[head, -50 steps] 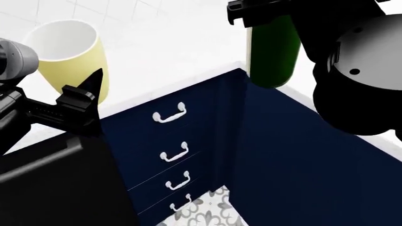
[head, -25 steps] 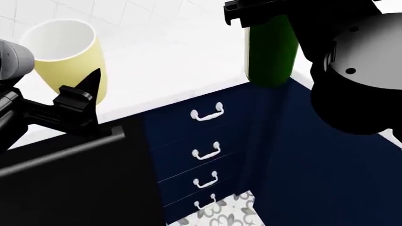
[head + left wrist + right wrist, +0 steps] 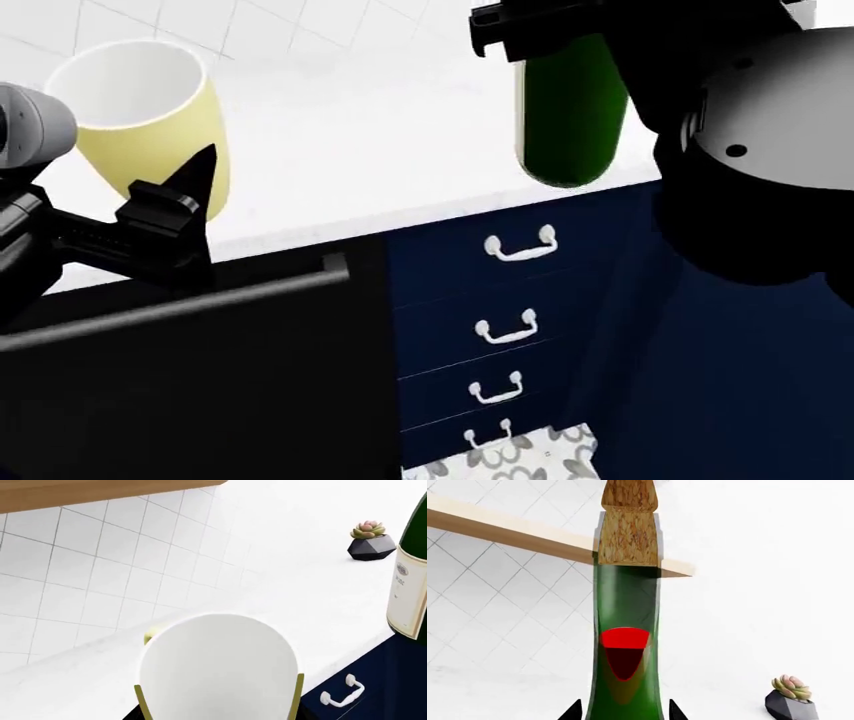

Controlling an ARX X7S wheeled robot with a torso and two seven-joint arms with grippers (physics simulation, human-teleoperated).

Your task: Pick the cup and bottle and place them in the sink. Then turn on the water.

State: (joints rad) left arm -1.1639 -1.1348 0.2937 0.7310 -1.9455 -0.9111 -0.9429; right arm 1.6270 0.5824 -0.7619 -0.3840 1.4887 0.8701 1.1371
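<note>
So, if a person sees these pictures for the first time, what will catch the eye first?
Probably the two held things: the pale yellow cup in the left tool at the head view's left, and the dark green bottle with its cork, gripped by the right tool at the upper right. Below them are dark blue drawers with white handles, and a small potted plant stands on the white counter.

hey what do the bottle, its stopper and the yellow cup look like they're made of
The bottle looks like dark green glass: glossy and see-through, with red showing inside. Its stopper looks like cork, tan, speckled and matte. The cup seems to be glazed ceramic, or possibly plastic: smooth pale yellow outside, plain white inside. These are simulator renders, so surfaces only hint at material.
</note>
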